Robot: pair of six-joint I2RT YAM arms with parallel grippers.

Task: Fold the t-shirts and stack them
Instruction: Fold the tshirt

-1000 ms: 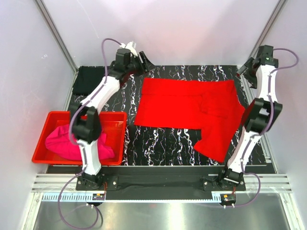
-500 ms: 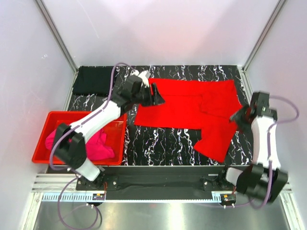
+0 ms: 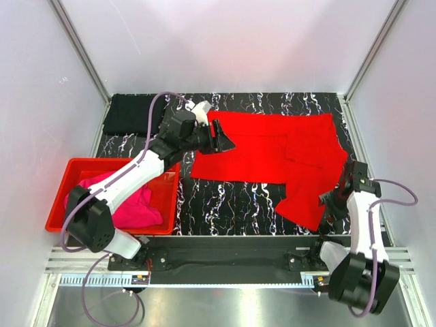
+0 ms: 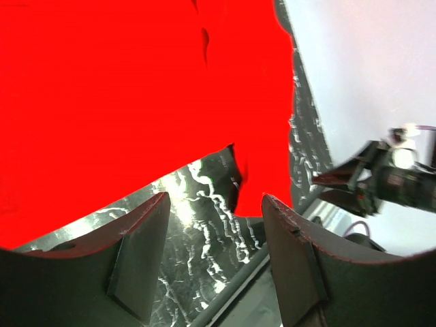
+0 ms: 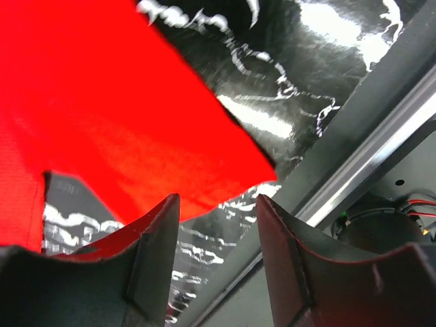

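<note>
A bright red t-shirt [image 3: 272, 153] lies spread flat on the black marbled table [image 3: 231, 197], one part trailing toward the front right. My left gripper [image 3: 223, 141] hovers open over its left edge; in the left wrist view the red t-shirt [image 4: 122, 102] fills the area beyond the left gripper [image 4: 214, 252], with nothing between the fingers. My right gripper [image 3: 328, 202] is low at the shirt's front right corner. In the right wrist view that red corner [image 5: 102, 116] lies just past the open right gripper [image 5: 218, 245]. A black t-shirt [image 3: 129, 112] lies folded at the back left. A magenta t-shirt [image 3: 139, 204] is crumpled in the bin.
A rigid red plastic bin [image 3: 109, 230] sits at the front left, under my left arm. A metal rail [image 5: 381, 136] runs along the table's near edge close to my right gripper. White walls enclose the table at the back and sides.
My left arm swung from the back down over the red shirt's left edge. My right arm dropped from the back right corner to the shirt's front right corner.
</note>
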